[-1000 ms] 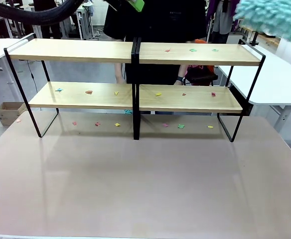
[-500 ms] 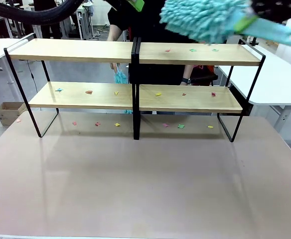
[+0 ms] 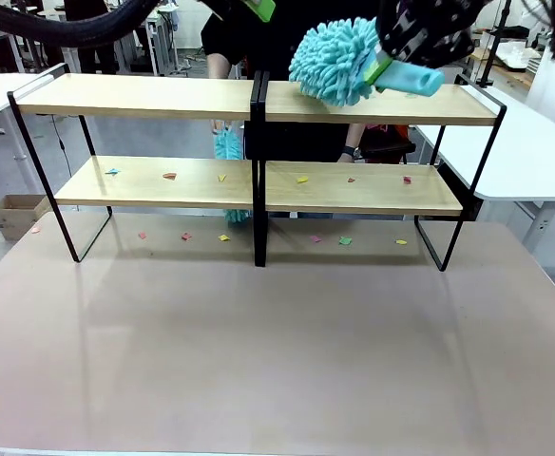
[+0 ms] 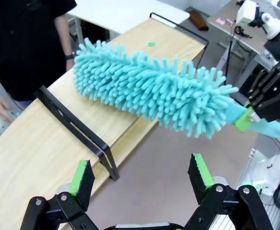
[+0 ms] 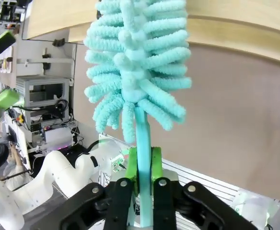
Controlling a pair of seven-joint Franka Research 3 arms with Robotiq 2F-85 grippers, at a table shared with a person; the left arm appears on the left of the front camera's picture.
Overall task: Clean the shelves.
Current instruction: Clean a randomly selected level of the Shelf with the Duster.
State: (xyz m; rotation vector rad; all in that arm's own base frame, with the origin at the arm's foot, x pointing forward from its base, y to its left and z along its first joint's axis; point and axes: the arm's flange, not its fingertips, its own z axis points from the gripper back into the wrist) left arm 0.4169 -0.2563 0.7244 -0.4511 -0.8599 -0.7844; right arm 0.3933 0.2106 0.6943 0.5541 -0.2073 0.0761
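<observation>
My right hand (image 3: 396, 66) is clamped on the handle of a fluffy turquoise microfibre duster (image 3: 333, 59). Its head lies on or just above the top right board of the shelves (image 3: 144, 96), a two-tier rack of light wooden boards on a thin black frame at the far side of the pinkish-brown desk (image 3: 277, 361). My left hand (image 4: 142, 178) hovers above, jaws apart and empty. A fast sweep could scatter the small coloured paper scraps (image 3: 168, 176). Pressing hard could shove the rack towards the person (image 4: 29, 43) behind it.
</observation>
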